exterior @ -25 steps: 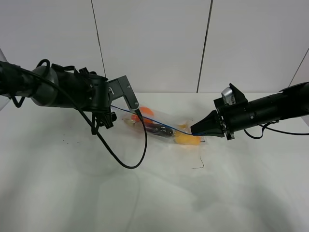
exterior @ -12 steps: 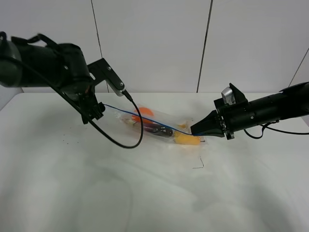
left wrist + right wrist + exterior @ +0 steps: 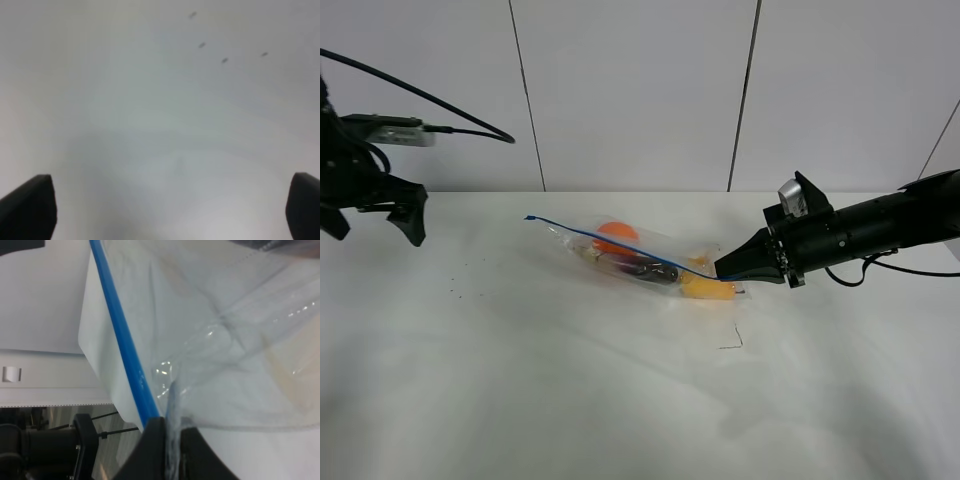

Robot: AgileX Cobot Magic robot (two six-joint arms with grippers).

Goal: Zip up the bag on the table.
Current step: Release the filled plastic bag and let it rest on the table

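The clear bag (image 3: 645, 262) lies mid-table with orange, dark purple and yellow produce inside. Its blue zipper strip (image 3: 600, 240) runs from a lifted left end to my right gripper. My right gripper (image 3: 726, 271) is shut on the bag's right end. In the right wrist view its fingertips (image 3: 155, 440) pinch the plastic (image 3: 240, 335) beside the blue strip (image 3: 120, 335). My left gripper (image 3: 375, 226) is open and empty at the far left, well away from the bag. The left wrist view shows only the white table (image 3: 165, 125) between its spread fingertips (image 3: 30, 205).
The white table (image 3: 620, 400) reaches wide around the bag. A small dark mark (image 3: 731, 341) lies in front of the bag's right end and a few dark specks (image 3: 460, 292) lie at the left. A panelled white wall (image 3: 640, 90) stands behind.
My left gripper has moved left along the zipper strip, left the bag and swung to the far left, open. The right gripper has not moved.
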